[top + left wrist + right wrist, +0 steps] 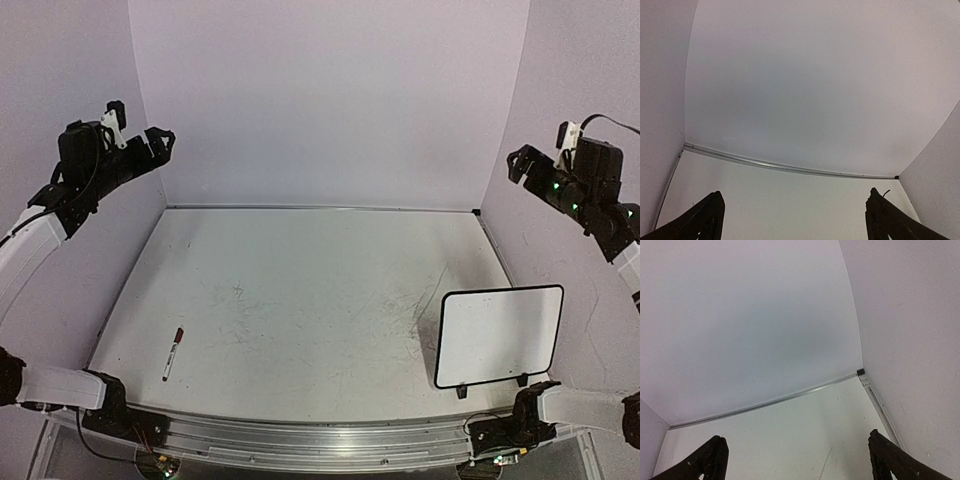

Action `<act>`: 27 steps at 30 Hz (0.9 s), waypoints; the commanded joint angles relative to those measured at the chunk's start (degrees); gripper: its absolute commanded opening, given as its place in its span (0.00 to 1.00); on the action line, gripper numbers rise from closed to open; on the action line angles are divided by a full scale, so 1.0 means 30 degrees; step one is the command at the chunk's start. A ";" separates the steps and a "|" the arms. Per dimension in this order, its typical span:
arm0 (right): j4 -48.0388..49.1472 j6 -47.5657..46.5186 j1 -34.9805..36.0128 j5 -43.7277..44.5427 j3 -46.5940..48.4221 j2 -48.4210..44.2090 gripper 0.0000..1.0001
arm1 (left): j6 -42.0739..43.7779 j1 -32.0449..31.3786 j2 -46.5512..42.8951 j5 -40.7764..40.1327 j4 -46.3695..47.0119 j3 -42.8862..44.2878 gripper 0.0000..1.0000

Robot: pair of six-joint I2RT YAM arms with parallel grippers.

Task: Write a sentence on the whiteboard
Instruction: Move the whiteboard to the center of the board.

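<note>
Starting out: I am hovering my left gripper (160, 140) and right gripper (518, 160) high, both spread wide and empty, while the whiteboard (500, 335) is sitting blank at the near right. Nothing is written yet; next, I judge, is picking up the marker (173, 353) lying near left.

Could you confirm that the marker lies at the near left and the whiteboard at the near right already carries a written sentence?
Not quite: in the top external view the whiteboard at the near right is blank; the marker does lie at the near left.
</note>
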 commanded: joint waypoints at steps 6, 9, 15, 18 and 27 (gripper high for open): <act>-0.1064 -0.0637 -0.0071 -0.3803 -0.2673 -0.1146 0.98 | -0.0932 0.0003 0.0943 0.2531 0.0164 0.0497 1.00; -0.2510 -0.2107 -0.0066 -0.6098 -0.3157 -0.1448 0.98 | -0.1188 -0.0004 0.1231 0.3165 0.0080 0.0385 0.99; -0.6438 -0.2811 -0.0035 -0.9298 -0.2967 -0.2274 0.98 | -0.2458 -0.0124 0.2610 0.6103 0.0219 -0.0009 0.99; -0.9003 -0.2980 0.0018 -0.9287 -0.2859 -0.2441 0.98 | -0.2578 -0.0866 0.3875 0.7076 0.0265 0.0086 0.99; -1.2080 -0.0259 0.0726 -0.5009 -0.2566 -0.1915 0.98 | -0.2895 -0.7606 0.8037 0.8156 0.2556 0.0833 0.97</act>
